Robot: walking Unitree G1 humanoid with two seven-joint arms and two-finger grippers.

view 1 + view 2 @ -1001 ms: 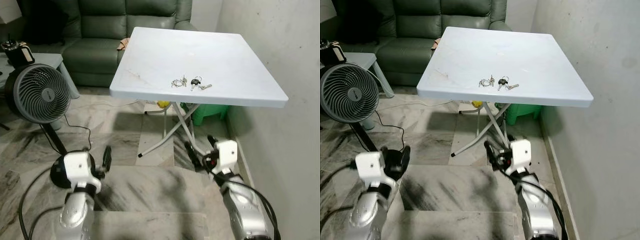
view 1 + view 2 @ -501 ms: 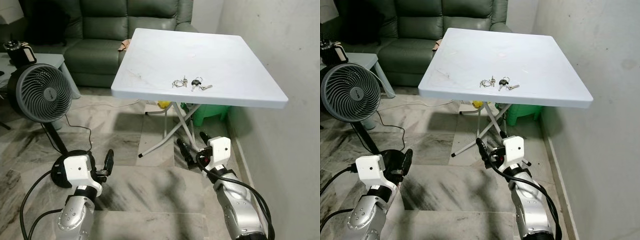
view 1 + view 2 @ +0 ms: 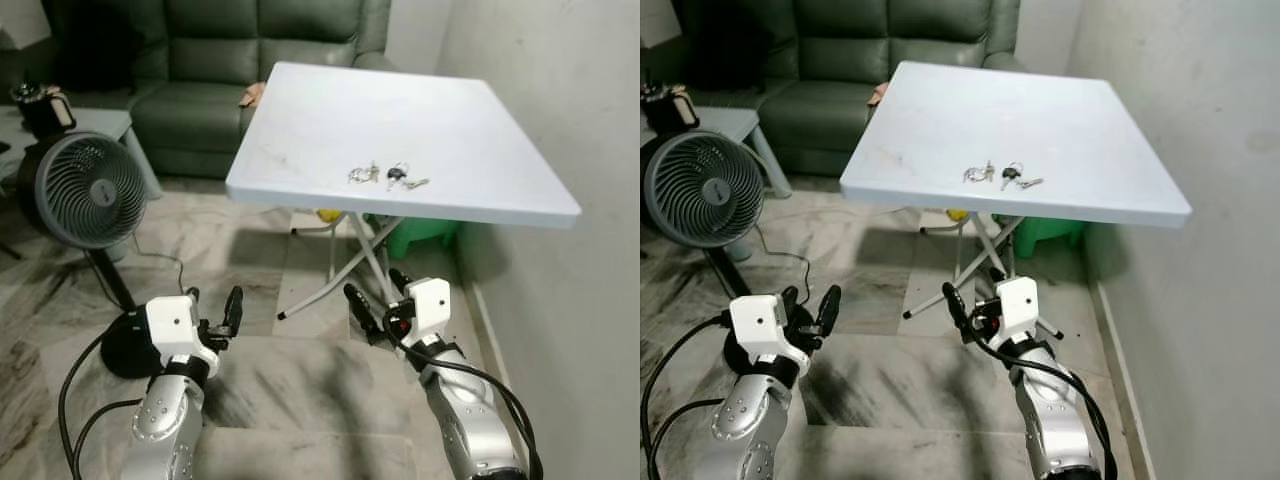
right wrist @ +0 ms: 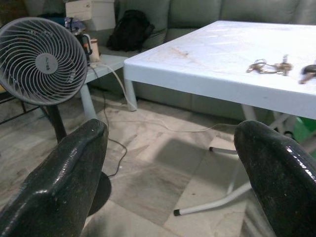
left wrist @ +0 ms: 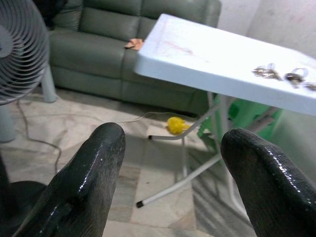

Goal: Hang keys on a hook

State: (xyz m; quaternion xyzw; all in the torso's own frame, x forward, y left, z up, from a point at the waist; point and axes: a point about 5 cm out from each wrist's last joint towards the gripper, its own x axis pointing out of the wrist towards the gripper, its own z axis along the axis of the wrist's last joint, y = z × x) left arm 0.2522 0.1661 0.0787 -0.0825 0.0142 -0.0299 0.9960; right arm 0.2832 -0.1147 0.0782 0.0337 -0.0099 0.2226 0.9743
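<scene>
fan (image 3: 88, 190) left of table (image 3: 330, 110)

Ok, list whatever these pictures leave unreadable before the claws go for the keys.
- Hook: no view lets one be picked out.
- Keys on the white table: too small in the eye views to count them or trace the rings.
- Right-hand key bunch: cut off by the right wrist view's edge.
- Green object under the table: mostly hidden by the tabletop.
</scene>
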